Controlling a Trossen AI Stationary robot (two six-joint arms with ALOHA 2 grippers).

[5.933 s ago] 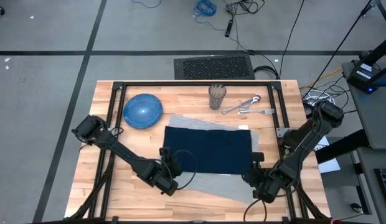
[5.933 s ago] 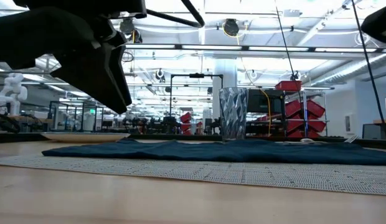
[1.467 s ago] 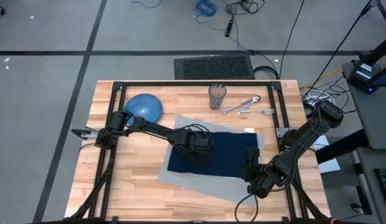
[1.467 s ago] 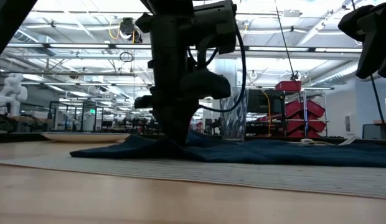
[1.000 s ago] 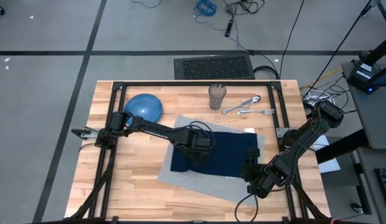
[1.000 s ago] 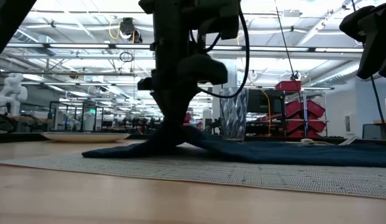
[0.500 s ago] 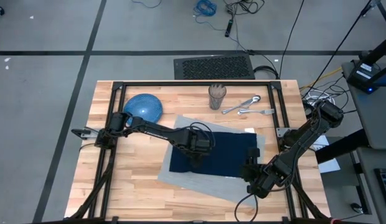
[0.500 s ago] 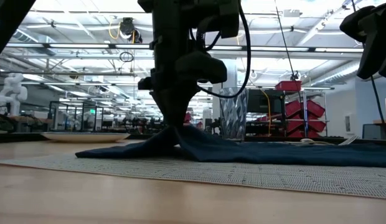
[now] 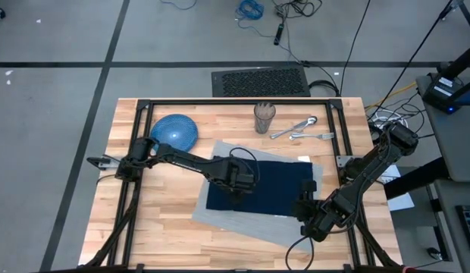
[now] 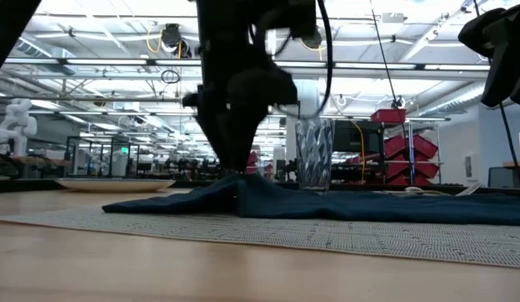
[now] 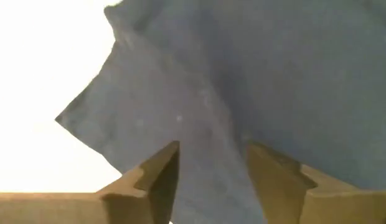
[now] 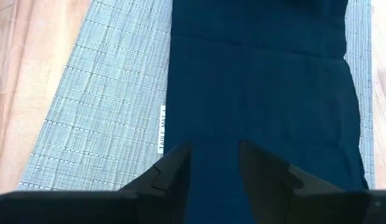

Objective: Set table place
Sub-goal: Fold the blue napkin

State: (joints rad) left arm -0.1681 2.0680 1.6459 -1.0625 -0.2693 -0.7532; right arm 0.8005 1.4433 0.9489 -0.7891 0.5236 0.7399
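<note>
The left end effector (image 9: pixel 236 182) hangs over the navy napkin (image 9: pixel 273 186), fingers parted around a raised fold (no grip visible). The napkin lies on the grey placemat (image 9: pixel 242 219) mid-table (image 9: pixel 129 227). The right end effector (image 9: pixel 305 212), part open and empty, waits at the placemat's near right corner.

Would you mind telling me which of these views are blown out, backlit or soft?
Left wrist view: the area beside the navy blue cloth napkin is blown out to white, and the cloth looks soft. Low view: bright ceiling lights backlight the left arm into a silhouette. Right wrist view: evenly lit, the grey woven placemat crisp. High view: even light, faint shadows.
</note>
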